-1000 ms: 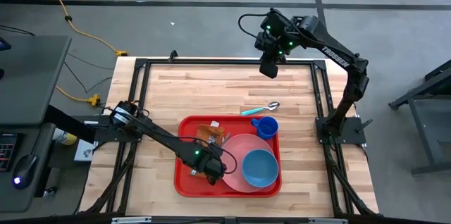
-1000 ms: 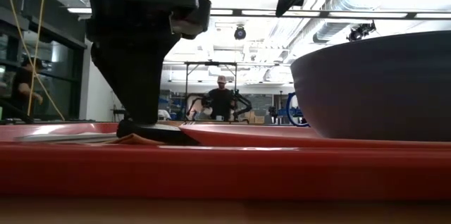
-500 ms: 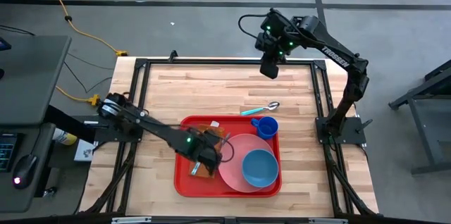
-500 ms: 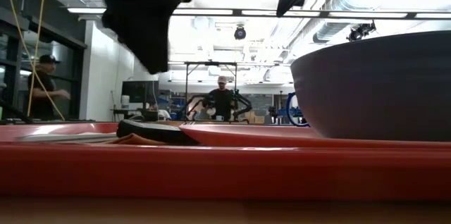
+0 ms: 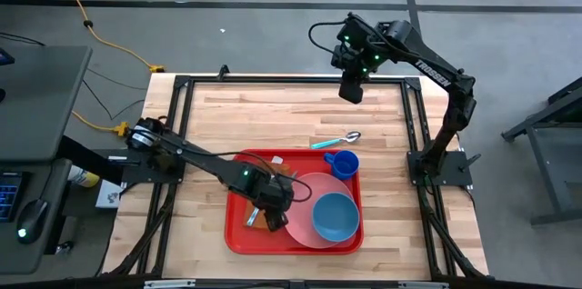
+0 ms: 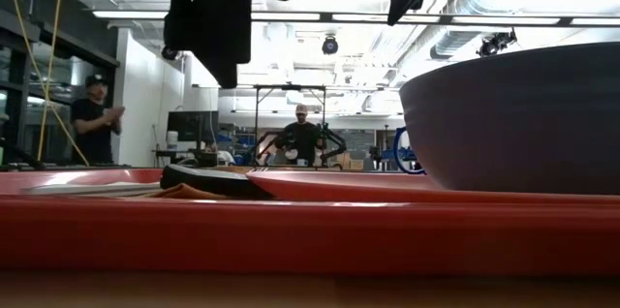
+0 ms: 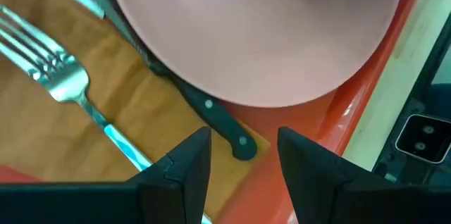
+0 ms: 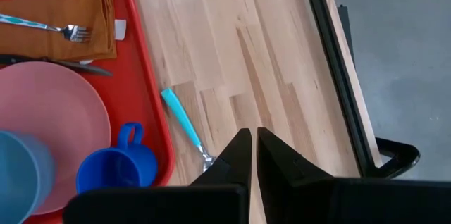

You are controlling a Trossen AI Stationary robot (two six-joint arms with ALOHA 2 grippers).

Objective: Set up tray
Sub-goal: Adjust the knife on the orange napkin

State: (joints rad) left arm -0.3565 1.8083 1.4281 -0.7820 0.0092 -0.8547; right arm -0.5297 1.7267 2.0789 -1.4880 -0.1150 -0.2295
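The red tray [image 5: 238, 234] lies near the table's front edge. On it sit a pink plate [image 5: 302, 200] bearing a blue bowl [image 5: 335, 217], a blue cup [image 5: 343, 164], and a brown napkin [image 7: 77, 136]. A fork [image 7: 67, 83] rests on the napkin. A black-handled knife [image 7: 211, 108] lies along the plate's rim, its blade end sticking out past the rim. My left gripper [image 7: 243, 160] hovers open above the knife's handle end, touching nothing. My right gripper [image 8: 248, 146] hangs shut, high over the table's far right part.
A spoon with a teal handle [image 5: 333, 141] lies on the bare wood just beyond the tray's far edge, below my right gripper. A black frame [image 5: 182, 84] borders the tabletop. People stand in the room behind the table.
My left gripper has risen from the knife's handle on the napkin and tipped a little, staying open. The knife, fork and napkin have stayed where they were on the tray.
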